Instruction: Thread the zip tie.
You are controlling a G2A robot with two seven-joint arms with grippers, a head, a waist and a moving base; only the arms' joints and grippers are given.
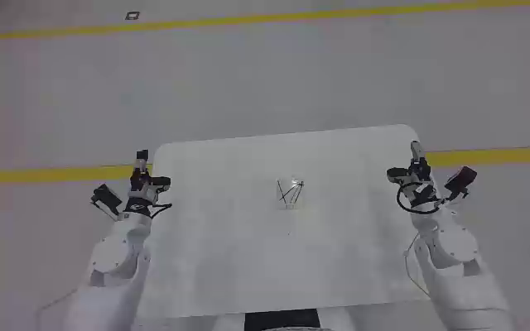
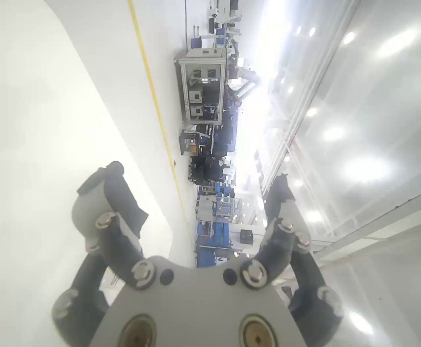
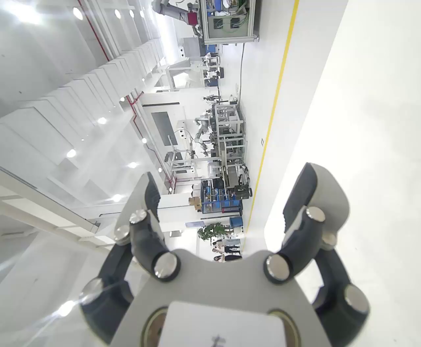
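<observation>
Task looks unstarted: zip ties lie in small clear container near middle of worktop [image 1: 215, 265], no claw touching them; too small to tell whether tail sits in head. Grasping, lifting and threading all left, by my reading. Left claw [image 1: 142, 159] at worktop's left edge, fingers [image 2: 111, 197] spread wide, holding nothing, touching nothing. Right claw [image 1: 416, 152] at worktop's right edge, likewise spread wide, empty

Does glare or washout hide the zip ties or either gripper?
Top view: even light, the thin zip ties are visible on the white table. Left wrist view: glare washes out the background beyond the left gripper. Right wrist view: ceiling lamps flare beside the right gripper.
</observation>
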